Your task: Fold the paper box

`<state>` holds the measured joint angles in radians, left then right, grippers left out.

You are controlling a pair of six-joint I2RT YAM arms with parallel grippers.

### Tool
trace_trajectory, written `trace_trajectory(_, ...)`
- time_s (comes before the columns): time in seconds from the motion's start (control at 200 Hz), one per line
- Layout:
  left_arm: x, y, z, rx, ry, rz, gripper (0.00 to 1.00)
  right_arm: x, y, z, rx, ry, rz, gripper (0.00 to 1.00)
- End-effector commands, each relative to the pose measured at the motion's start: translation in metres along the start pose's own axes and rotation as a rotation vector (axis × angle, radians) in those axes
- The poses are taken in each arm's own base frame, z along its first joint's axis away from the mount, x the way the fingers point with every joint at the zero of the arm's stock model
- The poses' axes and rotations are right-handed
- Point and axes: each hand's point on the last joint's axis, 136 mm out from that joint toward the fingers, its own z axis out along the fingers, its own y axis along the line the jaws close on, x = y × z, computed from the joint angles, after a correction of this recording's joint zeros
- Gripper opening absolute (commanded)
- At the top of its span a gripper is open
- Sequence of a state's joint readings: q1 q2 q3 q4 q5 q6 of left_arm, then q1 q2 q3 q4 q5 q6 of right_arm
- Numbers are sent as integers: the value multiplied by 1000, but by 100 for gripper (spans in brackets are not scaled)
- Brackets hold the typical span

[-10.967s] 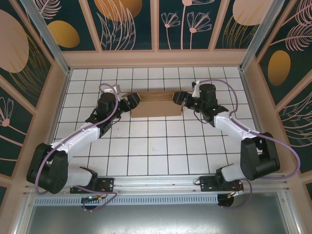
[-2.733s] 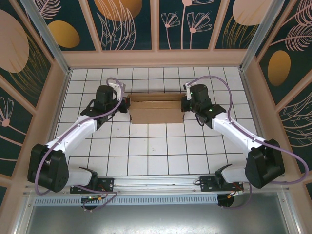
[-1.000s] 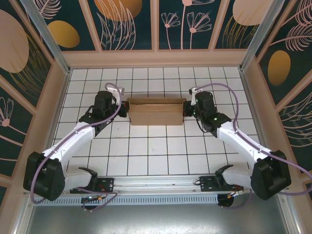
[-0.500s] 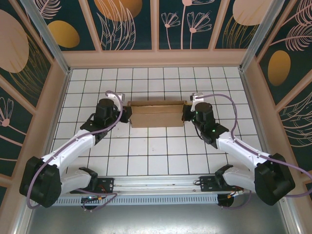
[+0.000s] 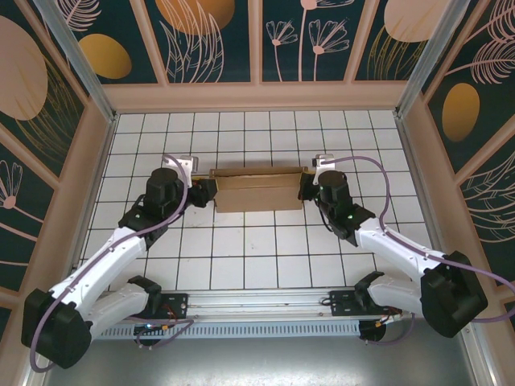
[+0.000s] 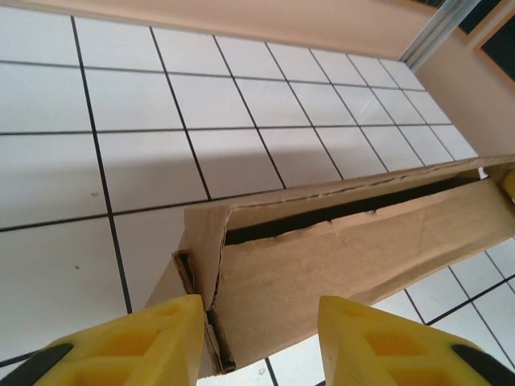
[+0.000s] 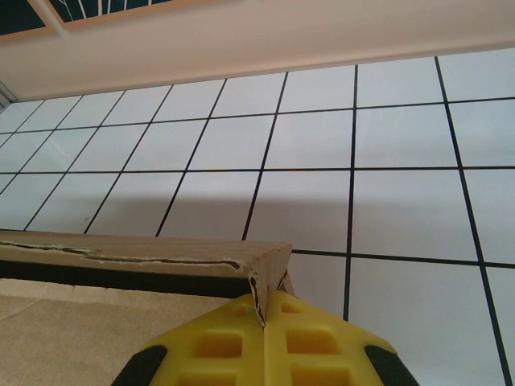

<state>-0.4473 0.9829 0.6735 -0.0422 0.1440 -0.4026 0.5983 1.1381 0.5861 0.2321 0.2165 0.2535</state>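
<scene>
The paper box (image 5: 257,190) lay on the far half of the white-tiled table (image 5: 257,257). Its long side ran left to right, and one arm was at each end. In the top view the left claw (image 5: 204,192) sat at the box's left end and the right claw (image 5: 304,188) at its right end. In the left wrist view the left claw (image 6: 261,326) stood spread. Its yellow fingers (image 6: 145,342) were well apart, and the near corner of the box (image 6: 346,241) sat in the gap between them, close to the left-hand finger. From there the brown cardboard ran away to the right, with a narrow dark slot showing along its top under a folded-over edge. In the right wrist view the right claw (image 7: 264,318) was pressed together, its two yellow fingers meeting along a seam. The top corner of the box (image 7: 145,261) sat right at their tips, touching them. I could not tell whether a sliver of cardboard was nipped between them.
</scene>
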Motion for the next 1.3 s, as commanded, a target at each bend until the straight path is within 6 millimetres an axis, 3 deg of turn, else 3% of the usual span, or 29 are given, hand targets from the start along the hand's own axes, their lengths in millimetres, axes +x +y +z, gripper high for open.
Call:
trace_trajectory(0.0,-30,-3,-12,-33,-85,-39,51,70,-21,-1,82,229,-35,0)
trace_trajectory(0.135,-49,2,-5,-77,-141,-85,56,70,-21,0,81,227,-34,0)
trace_trajectory(0.245,-49,6,13,-92,-119,-129,54,71,-21,-1,84,228,-35,0)
trace_trajectory(0.455,-17,8,35,-45,-37,-204,40,75,-22,-3,97,225,-39,0)
trace_trajectory(0.651,13,18,28,-44,-17,-271,27,83,-20,-2,94,236,-27,0)
trace_trajectory(0.846,25,20,22,-37,-9,-304,23,83,-18,-4,90,228,-8,0)
trace_trajectory(1.131,36,32,21,-83,-9,-323,23,49,4,-19,-34,111,6,17)
trace_trajectory(1.291,34,35,20,-102,-21,-321,23,43,16,-24,-110,105,-25,37)
